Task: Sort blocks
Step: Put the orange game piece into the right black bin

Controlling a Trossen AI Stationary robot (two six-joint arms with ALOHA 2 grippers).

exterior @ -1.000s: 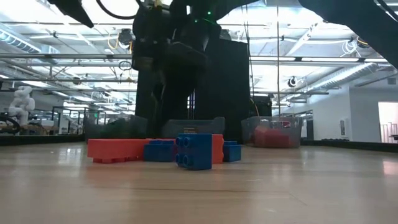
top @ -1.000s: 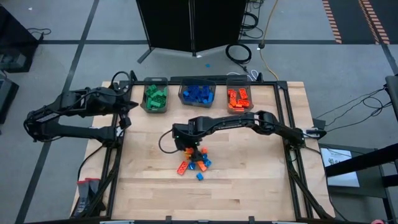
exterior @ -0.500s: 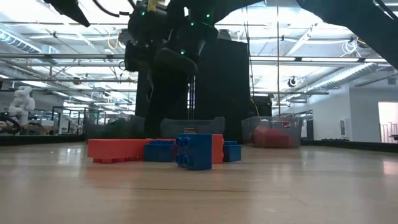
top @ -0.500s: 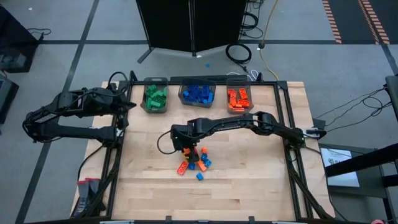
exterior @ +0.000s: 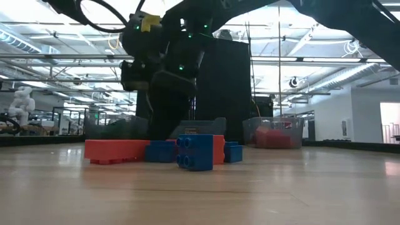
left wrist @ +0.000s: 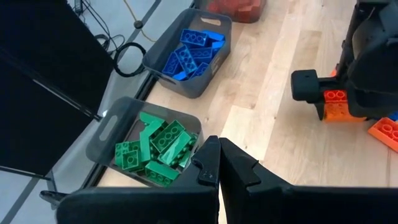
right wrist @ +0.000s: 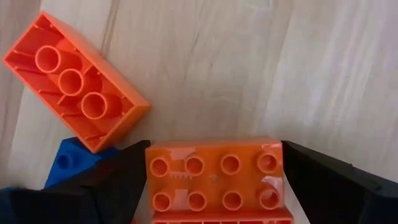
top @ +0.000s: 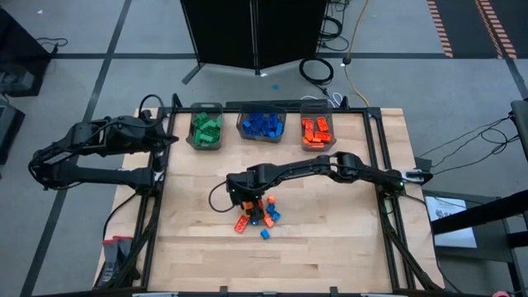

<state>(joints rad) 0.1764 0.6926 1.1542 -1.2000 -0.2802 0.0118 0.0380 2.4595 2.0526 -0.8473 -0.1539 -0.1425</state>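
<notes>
Near the loose pile: your right gripper [top: 245, 199] is sitting low over the blocks [top: 257, 216] on the table [top: 330, 247], on the pile's side facing the bins.
Right fingers: you are seeing both dark fingers [right wrist: 118, 180] standing wide apart, one on each side of an orange eight-stud brick [right wrist: 214, 180]; whether they are touching it, you cannot tell.
Upturned brick: an orange brick [right wrist: 74, 81] is lying hollow side up just beside the eight-stud brick, tilted against it, with a blue piece [right wrist: 71, 163] showing under its corner.
Pile from table height: you are looking at a blue brick [exterior: 195, 151] in front, a long orange-red brick [exterior: 115, 150] lying flat beside it, and the right arm's dark body hanging right above them.
Sorted blocks: green ones are filling the green bin [top: 205, 128], blue ones the blue bin [top: 261, 124], orange-red ones the orange bin [top: 317, 129], all three lined up along the table edge well apart from the pile.
Left gripper [left wrist: 217, 168]: it is waiting far from the pile, just beside the green bin, at the table's edge.
Left fingers: you are seeing them pressed together with nothing between them.
</notes>
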